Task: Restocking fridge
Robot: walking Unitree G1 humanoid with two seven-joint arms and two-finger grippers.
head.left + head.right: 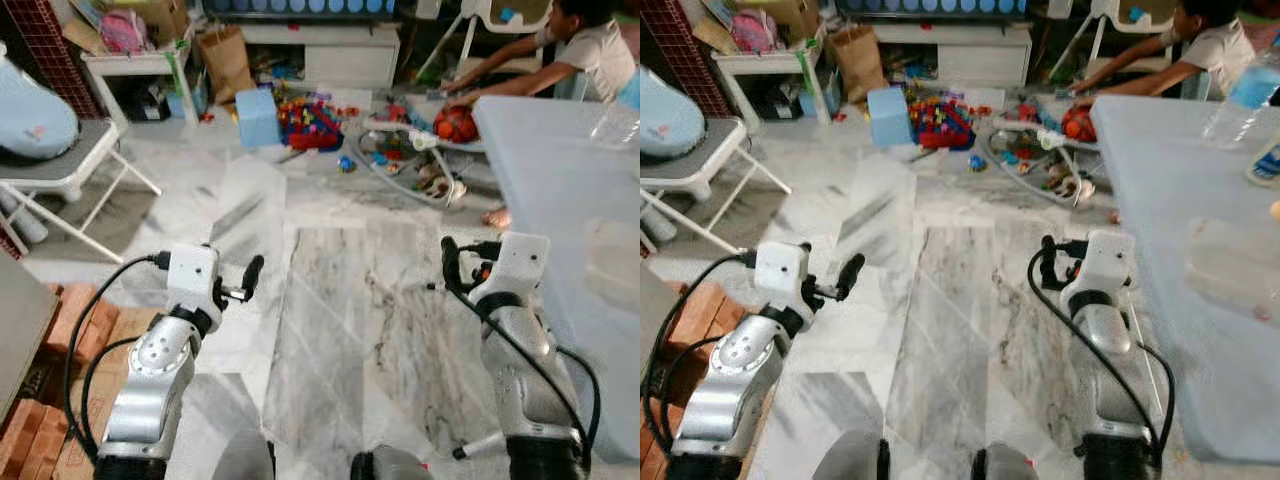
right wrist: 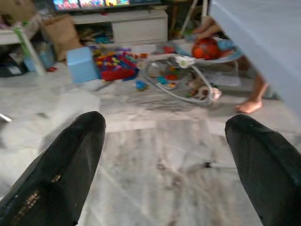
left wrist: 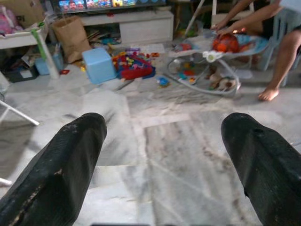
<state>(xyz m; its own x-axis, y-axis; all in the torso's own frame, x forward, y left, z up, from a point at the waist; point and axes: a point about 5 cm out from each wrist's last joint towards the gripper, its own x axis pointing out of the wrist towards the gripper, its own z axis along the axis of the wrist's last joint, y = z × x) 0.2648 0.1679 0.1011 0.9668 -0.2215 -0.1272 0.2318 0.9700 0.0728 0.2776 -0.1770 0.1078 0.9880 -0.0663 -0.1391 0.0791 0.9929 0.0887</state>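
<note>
While both arms are raised over the marble floor (image 1: 330,330), the left pincer (image 3: 160,155) and right pincer (image 2: 164,155) each hold their two black fingers wide apart, gripping nothing. One pale desk (image 1: 1160,200) runs along the right, carrying one plastic bottle (image 1: 1245,95) at its far end. One blue box (image 1: 258,117) sits beside one toy pile (image 1: 310,122), far centre. One person (image 1: 590,50) crouches far right. One folding chair (image 1: 60,170) stands left.

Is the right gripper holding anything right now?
No, the right gripper is open, its two black fingers spread wide with only bare marble floor between them.
</note>
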